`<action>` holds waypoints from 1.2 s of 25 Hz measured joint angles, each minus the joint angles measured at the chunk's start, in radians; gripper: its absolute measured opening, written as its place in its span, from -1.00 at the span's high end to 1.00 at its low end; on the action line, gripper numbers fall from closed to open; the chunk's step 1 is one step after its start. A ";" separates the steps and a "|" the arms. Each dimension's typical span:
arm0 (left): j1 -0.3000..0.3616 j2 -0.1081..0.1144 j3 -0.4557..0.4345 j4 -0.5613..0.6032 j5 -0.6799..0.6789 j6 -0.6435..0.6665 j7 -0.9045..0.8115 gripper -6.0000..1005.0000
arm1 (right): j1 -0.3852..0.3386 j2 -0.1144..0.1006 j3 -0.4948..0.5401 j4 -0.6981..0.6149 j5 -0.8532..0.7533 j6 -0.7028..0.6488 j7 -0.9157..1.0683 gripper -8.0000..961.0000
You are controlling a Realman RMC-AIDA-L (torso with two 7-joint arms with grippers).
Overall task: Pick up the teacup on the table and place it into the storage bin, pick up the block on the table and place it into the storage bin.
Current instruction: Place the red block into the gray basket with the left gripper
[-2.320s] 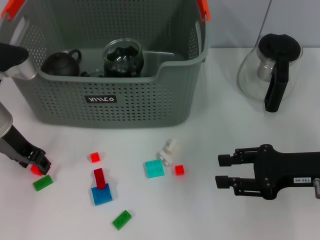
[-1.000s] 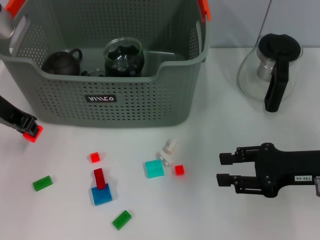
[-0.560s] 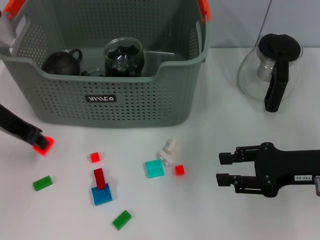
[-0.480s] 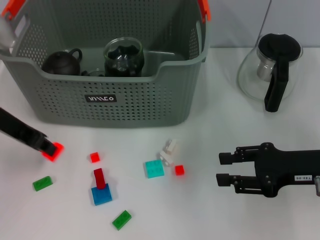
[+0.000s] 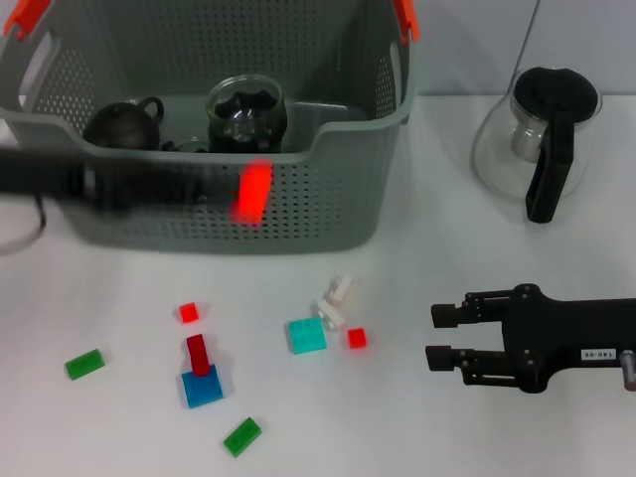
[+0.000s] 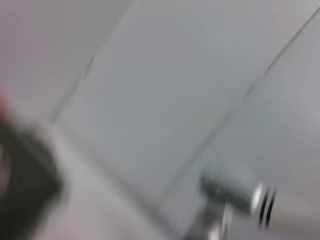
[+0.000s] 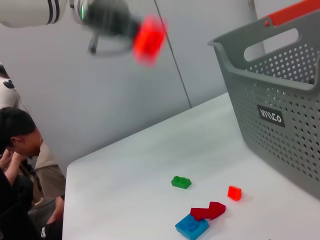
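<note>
Across the head view's upper left, the left arm is a dark horizontal smear in front of the storage bin (image 5: 298,214); the left gripper (image 5: 234,191) is too blurred to separate its fingers, yet a red block (image 5: 252,192) sits at its tip, apparently clamped there, held above the table (image 5: 417,417) and before the bin's front wall. The bin's top is cut off by the frame edge; its black label carries white lettering that cannot be read with confidence, partly masked by the arm. Inside, a dark teapot (image 5: 121,123) and a glass cup (image 5: 245,113) show. Upper right: glass teapot (image 5: 537,139) with black lid and handle. Lower right: right gripper (image 5: 447,336), fingers apart, holding nothing, low over the table; a small white tag on its body bears digits too small to read. Loose on the table below the bin: small red cube (image 5: 188,313), red piece on blue block (image 5: 203,383), two green bricks (image 5: 85,364) (image 5: 241,436), cyan tile (image 5: 307,336), white piece (image 5: 336,298), another red cube (image 5: 357,338). Left wrist view: wholly blurred, only grey surfaces and an indistinct metallic fitting. Right wrist view: upper left, the left gripper (image 7: 132,31) with the red block (image 7: 149,38) at its tip, in the air; bin (image 7: 280,100) at right, cut off, label lettering unclear; a seated person (image 7: 20,165) at lower left, partly out of frame.
</note>
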 joint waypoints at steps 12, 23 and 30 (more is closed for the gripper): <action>-0.133 0.026 0.245 0.323 0.055 -0.433 -0.326 0.50 | -0.003 0.004 0.001 0.000 0.003 -0.005 0.000 -0.21; -0.253 -0.073 0.445 0.364 0.550 -0.660 -0.462 0.48 | 0.006 0.011 0.001 0.000 0.002 0.003 -0.004 -0.21; -0.260 -0.091 0.455 0.342 0.582 -0.698 -0.464 0.46 | 0.008 0.011 0.001 0.000 0.001 0.003 -0.002 -0.21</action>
